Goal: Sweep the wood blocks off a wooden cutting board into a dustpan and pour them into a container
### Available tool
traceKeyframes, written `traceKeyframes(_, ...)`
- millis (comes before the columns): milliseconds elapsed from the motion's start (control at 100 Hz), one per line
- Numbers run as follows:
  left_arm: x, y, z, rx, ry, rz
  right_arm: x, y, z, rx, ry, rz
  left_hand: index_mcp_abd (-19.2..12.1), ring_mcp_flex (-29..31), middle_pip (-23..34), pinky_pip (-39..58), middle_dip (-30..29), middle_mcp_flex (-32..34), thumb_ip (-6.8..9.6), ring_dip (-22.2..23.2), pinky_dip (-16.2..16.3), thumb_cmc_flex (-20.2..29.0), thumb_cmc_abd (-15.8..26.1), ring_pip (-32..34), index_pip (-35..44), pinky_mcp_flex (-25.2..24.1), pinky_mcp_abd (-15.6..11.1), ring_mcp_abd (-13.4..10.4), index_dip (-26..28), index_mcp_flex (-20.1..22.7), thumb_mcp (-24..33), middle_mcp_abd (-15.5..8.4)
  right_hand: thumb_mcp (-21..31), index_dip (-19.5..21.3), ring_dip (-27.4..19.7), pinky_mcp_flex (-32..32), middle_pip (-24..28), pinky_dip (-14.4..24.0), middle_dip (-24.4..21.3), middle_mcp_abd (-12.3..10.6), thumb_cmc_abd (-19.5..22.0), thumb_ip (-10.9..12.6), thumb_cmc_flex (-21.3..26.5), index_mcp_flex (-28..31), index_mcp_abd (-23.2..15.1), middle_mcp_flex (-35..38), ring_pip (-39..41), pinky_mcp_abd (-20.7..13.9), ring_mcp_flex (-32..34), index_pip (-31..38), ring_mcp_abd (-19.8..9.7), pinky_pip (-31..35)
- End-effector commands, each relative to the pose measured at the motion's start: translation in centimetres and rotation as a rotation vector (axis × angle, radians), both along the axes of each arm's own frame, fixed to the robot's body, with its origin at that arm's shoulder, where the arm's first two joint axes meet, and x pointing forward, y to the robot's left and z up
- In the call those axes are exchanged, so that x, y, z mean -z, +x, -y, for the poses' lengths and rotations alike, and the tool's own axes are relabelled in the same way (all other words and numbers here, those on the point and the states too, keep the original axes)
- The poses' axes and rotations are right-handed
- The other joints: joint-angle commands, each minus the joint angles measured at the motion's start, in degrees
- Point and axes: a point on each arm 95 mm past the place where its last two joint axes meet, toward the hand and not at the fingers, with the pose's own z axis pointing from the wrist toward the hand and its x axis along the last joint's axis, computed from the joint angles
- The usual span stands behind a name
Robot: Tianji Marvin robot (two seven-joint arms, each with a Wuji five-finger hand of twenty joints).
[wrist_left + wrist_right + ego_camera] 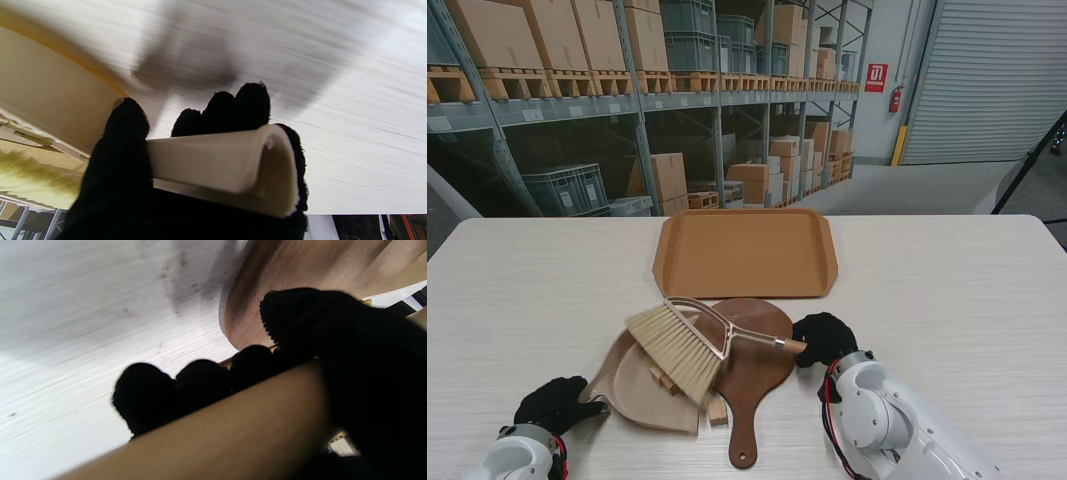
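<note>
A round wooden cutting board (762,365) with a handle lies in the middle of the table. My right hand (824,338) is shut on the wooden handle (213,436) of a brush (677,350), whose pale bristles hang over the board's left edge. My left hand (555,403) is shut on the cream handle (220,165) of a beige dustpan (632,385) that meets the board's left side. One or two wood blocks (663,380) lie in the pan under the bristles. Another block (717,410) rests at the pan's near corner beside the board.
An orange-brown tray (745,253) sits farther from me, just beyond the board. White table (967,300) spreads to the right and left. Warehouse shelving stands past the far table edge.
</note>
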Motion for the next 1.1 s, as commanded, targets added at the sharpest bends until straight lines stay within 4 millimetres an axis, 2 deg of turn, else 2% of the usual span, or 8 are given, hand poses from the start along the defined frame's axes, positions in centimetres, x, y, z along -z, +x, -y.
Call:
traceKeyframes(0, 0.1, -0.3, 0.3, 0.004, -0.010, -0.017, -0.1, -0.5, -0.6, -0.016, 0.013, -0.003, -4.66, 4.91, 53.00, 0.90, 0.62, 3.29, -0.13, 0.13, -1.77, 4.53, 1.58, 0.72, 4.29, -0.05, -2.01, -8.63, -0.77, 5.50, 5.18, -15.27, 32.95, 1.22, -1.18, 0.98, 0.02, -0.98, -0.02, -2.18, 4.93, -0.83, 8.56, 7.77, -11.20, 3.68, 0.12, 0.70, 2.48, 5.66, -1.46, 5.96)
traceKeyframes(200, 0.2, -0.4, 0.3, 0.003, -0.011, -0.016, -1.4, -0.5, 0.6, 0.034, 0.021, 0.035, -4.68, 4.78, 53.16, 0.96, 0.70, 3.18, -0.16, 0.20, -1.79, 4.57, 1.79, 0.84, 4.32, -0.25, -2.00, -8.70, -0.76, 5.40, 5.18, -15.27, 32.95, 1.02, -1.16, 0.98, 0.04, -1.01, -0.13, -1.95, 5.14, -0.90, 8.69, 7.81, -10.96, 3.66, 0.06, 0.70, 2.49, 5.77, -1.35, 5.97)
traceKeyframes(420, 0.2, -0.4, 0.2, 0.001, -0.009, -0.016, -2.4, -1.1, 3.1, 0.047, 0.013, 0.066, -4.45, 4.70, 53.30, 1.01, 0.77, 2.98, -0.20, 0.23, -1.75, 4.67, 3.02, 0.91, 4.19, -0.56, -2.05, -8.57, -0.79, 5.33, 5.28, -15.15, 32.95, 0.76, -0.79, 1.05, 0.19, -0.95, -0.15, -1.69, 5.16, -0.36, 8.92, 8.69, -10.78, 4.27, 0.44, 1.33, 2.49, 6.00, -0.95, 5.95)
traceKeyframes(820, 0.3, -0.3, 0.3, 0.003, -0.013, -0.024, -2.9, -1.7, 9.0, -0.120, -0.017, 0.058, -4.30, 4.29, 53.61, 1.02, 0.89, 2.71, -0.27, 0.41, -1.60, 4.96, 3.94, 1.13, 3.86, -1.01, -1.93, -8.34, -0.55, 5.23, 4.85, -14.92, 32.95, 1.33, 0.33, 0.98, 1.38, -0.46, 1.13, -1.57, 6.13, 0.10, 9.28, 9.94, -10.84, 4.35, 0.80, 2.09, 2.45, 6.87, -1.09, 5.81)
traceKeyframes(1090, 0.3, -0.1, 0.3, 0.004, -0.015, -0.029, -2.2, -2.0, 12.1, -0.193, -0.044, -0.002, -4.29, 4.06, 53.59, 0.94, 0.87, 2.52, -0.23, 0.46, -1.51, 5.14, 4.23, 1.17, 3.71, -1.27, -1.89, -8.29, -0.46, 5.12, 4.63, -14.77, 32.95, 1.63, 0.98, 0.77, 2.03, 0.02, 1.59, -1.77, 6.11, 0.46, 9.44, 10.05, -11.05, 4.37, 0.90, 1.55, 2.45, 7.59, -1.69, 5.77)
